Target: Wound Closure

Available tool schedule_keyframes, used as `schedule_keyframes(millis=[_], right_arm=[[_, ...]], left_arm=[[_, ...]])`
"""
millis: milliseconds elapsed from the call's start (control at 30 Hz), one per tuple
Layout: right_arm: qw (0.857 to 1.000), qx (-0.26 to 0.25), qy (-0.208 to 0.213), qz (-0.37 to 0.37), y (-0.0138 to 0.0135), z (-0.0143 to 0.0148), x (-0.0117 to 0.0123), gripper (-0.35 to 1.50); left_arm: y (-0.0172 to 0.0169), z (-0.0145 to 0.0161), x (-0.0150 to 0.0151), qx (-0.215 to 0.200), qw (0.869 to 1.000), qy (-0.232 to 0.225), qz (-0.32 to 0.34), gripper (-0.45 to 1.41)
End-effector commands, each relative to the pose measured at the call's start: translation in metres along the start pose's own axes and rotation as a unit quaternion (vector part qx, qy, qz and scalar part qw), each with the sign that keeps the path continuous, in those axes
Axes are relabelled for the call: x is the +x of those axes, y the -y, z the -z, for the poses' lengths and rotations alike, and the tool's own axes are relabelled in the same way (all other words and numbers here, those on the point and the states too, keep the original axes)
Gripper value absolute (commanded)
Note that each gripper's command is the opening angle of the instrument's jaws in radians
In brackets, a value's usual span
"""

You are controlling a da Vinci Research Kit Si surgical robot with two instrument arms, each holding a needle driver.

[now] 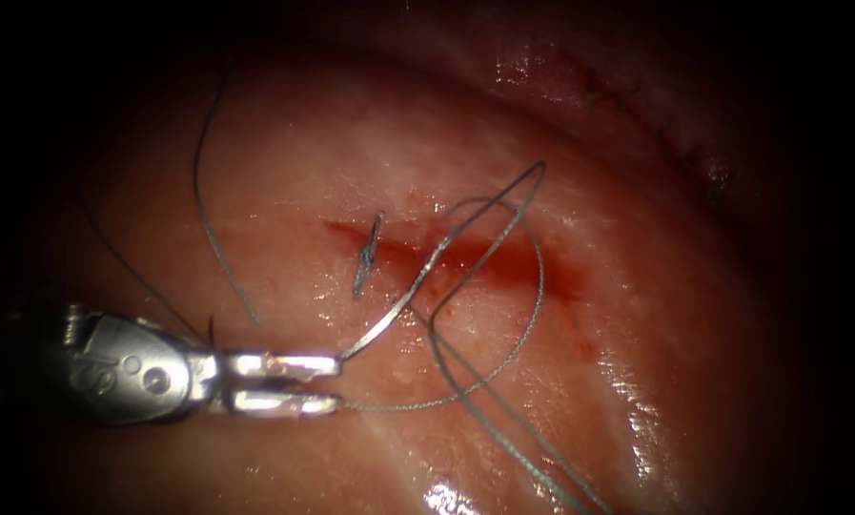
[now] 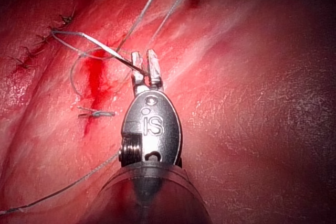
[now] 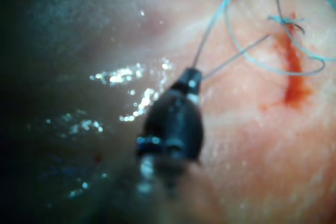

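Observation:
My left tool (image 1: 336,383) reaches in from the lower left, jaws shut on the curved needle (image 1: 394,310) near one end. The needle rises from the jaws up and to the right, over the cut (image 1: 503,259), and looks free of the tissue (image 1: 284,172). From close up, the needle (image 2: 100,50) runs across to the left tool (image 2: 146,65). Thread (image 1: 532,305) loops over the cut and trails off to the lower right. A tied stitch (image 1: 368,253) with short ends crosses the cut's left end. My right tool (image 3: 191,76) is shut on the thread (image 3: 210,32), away from the cut (image 3: 294,72).
An older stitched line (image 1: 656,110) runs along the far right ridge of the tissue, and also appears as the stitched line (image 2: 39,43) beyond the needle. Red fluid (image 2: 97,80) fills the cut. A loose strand of thread (image 1: 203,191) curves over the tissue left of the cut.

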Motion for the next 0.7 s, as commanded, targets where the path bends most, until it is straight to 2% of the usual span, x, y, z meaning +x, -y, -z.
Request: schedule_keyframes(millis=[33, 167, 200, 233, 267, 300, 333, 400, 700], right_arm=[[1.0, 0.004, 0.004, -0.004, 0.0018, 0.0004, 0.0005, -0.35], [1.0, 0.018, -0.003, -0.005, 0.003, 0.0011, 0.002, -0.35], [1.0, 0.017, -0.002, -0.006, 0.0029, 0.0009, 0.0023, -0.21], [1.0, 0.013, -0.009, -0.01, 0.0026, 0.0007, 0.0027, 0.36], [1.0, 0.003, -0.015, -0.013, 0.0023, 0.0005, 0.0029, 0.82], [1.0, -0.012, -0.018, -0.019, 0.0019, 0.0003, 0.0032, 1.14], [0.999, -0.025, -0.018, -0.017, 0.0013, -0.0001, 0.0034, 1.38], [0.999, -0.035, -0.016, -0.013, 0.0005, -0.0004, 0.0036, 1.46], [0.999, -0.041, -0.021, -0.002, -0.0032, -0.0018, 0.0024, 1.46]], left_arm=[[-0.0005, -0.0003, -0.0004, -0.003, 1.0, -0.002, 0.002, -0.45], [0.0001, 0.0007, 0.0005, -0.002, 1.0, 0.001, 0.006, -0.45], [0.0005, 0.0012, 0.0009, -0.003, 1.0, 0.003, 0.008, -0.45], [0.0008, 0.0016, 0.0012, 0.001, 1.0, 0.003, 0.01, -0.45], [0.0011, 0.0021, 0.0016, 0.005, 1.0, 0.002, 0.016, -0.45], [0.0015, 0.0028, 0.0021, 0.011, 1.0, 0.0, 0.016, -0.45], [0.0018, 0.0034, 0.0025, 0.015, 1.0, -0.001, 0.012, -0.45], [0.0026, 0.0049, 0.0034, 0.029, 1.0, -0.001, 0.007, -0.45], [0.0053, 0.0127, 0.0055, 0.077, 0.997, 0.0, 0.0, -0.45]])
